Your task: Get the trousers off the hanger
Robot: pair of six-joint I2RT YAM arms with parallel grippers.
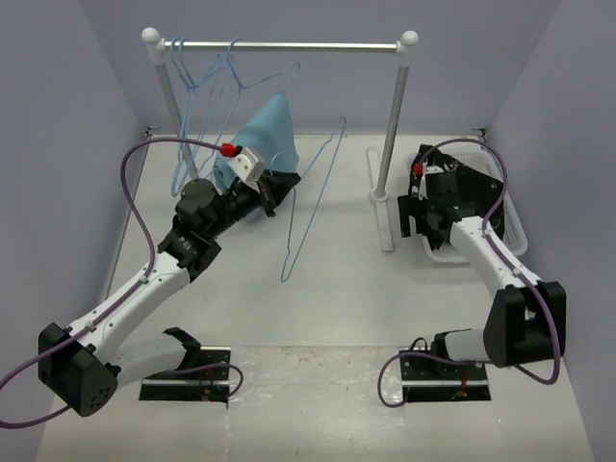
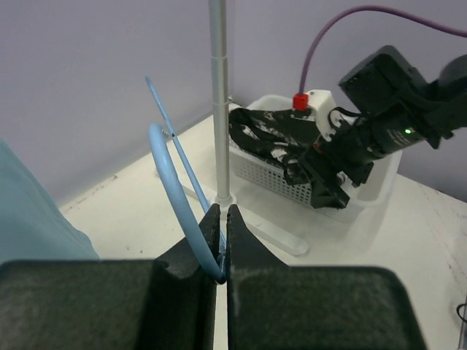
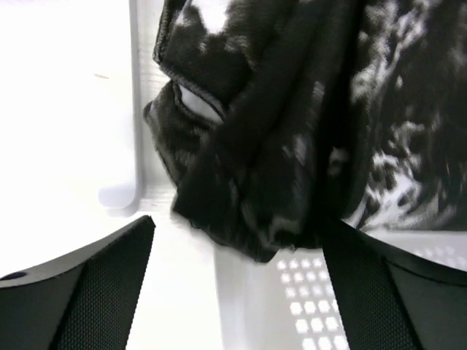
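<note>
We open on the white table [image 1: 337,289], with the clothes rack [image 1: 289,45] standing across its far side. A few spare blue hangers [image 1: 192,87] and a light-blue garment [image 1: 265,130] hang at the left end of its rail.

Over to the right, the white basket [image 1: 513,223] sits just past the rack's right post. We can see the trousers [image 3: 292,109] heaped inside it, black with white blotches, one fold bunched against the basket's wall. They are clear of any wire.

The right gripper [image 3: 237,248] hovers low over that heap. Its fingers [image 3: 102,284] are spread wide. The left one is clear of the cloth, and the dark hem dips between the two. Nothing is pinched there that we can make out.

Across to the left arm now, stretched out in front of the blue garment. The left gripper [image 2: 222,219] is clamped tight, fingers pressed together on the thin blue wire of the hanger [image 1: 313,207]. The hanger is bare, tilted in the air well below the rail, between the two rack posts. From the left wrist we see its wire curving up out of the closed fingertips [image 2: 208,226].
</note>
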